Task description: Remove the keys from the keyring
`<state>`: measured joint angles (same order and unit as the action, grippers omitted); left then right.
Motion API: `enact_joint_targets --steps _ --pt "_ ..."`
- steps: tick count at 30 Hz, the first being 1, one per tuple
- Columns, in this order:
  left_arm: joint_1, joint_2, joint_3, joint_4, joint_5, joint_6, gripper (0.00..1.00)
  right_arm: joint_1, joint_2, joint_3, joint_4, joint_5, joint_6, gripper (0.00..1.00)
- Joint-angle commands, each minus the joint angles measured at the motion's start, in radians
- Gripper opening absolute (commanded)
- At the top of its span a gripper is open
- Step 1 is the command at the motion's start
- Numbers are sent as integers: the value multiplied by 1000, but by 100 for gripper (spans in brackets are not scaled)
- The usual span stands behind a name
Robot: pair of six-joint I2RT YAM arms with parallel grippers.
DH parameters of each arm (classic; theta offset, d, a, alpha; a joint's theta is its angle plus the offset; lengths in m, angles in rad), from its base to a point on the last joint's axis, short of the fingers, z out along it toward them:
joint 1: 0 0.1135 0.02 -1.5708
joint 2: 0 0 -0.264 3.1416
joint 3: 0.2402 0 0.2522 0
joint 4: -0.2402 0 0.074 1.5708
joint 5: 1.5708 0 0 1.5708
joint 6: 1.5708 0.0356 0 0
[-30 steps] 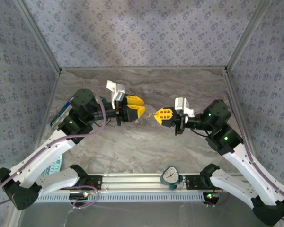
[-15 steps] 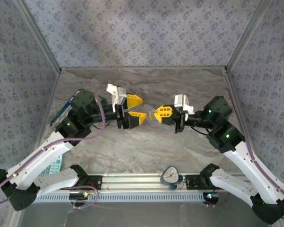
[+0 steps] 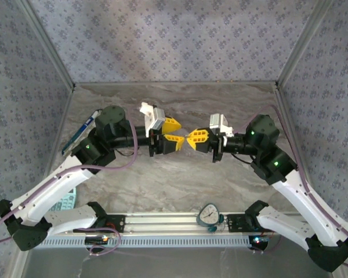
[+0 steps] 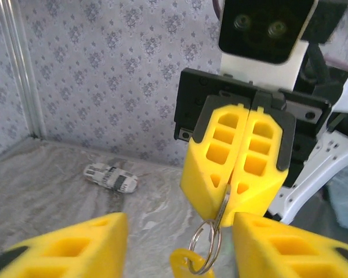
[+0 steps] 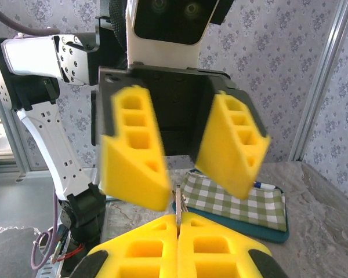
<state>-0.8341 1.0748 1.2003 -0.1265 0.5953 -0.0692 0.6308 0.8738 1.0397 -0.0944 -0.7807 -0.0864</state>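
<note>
My right gripper is shut on a thin flat silvery piece of the keyring, held in the air over the middle of the table. Below its fingers hangs the wire keyring. A small yellow key head is threaded on the ring's low end. My left gripper faces the right one tip to tip and stands open. Its yellow pads sit either side of the ring without touching it.
A small white toy car lies on the marble table by the right wall. A green checked pouch lies at the left side. A small clock stands on the front rail. Patterned walls close three sides.
My left gripper has moved right, up to the right gripper; its jaws spread wide, then narrowed partway. The right gripper has shifted a little left, still shut on its piece.
</note>
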Motion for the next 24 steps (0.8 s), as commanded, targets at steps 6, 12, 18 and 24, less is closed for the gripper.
enact_joint_targets --steps 6,12,18,24 --pt "-8 -15 18 -5 -4 21 0 -23 -8 29 20 -7 37 0" --pt "8 -72 -45 92 -11 -22 0 -50 -22 1 31 12 65 0" --pt "16 -108 -71 121 -18 -42 0 -77 -24 -30 46 29 99 0" --pt "27 -145 -109 137 -44 -51 0 -84 -22 -29 20 56 100 0"
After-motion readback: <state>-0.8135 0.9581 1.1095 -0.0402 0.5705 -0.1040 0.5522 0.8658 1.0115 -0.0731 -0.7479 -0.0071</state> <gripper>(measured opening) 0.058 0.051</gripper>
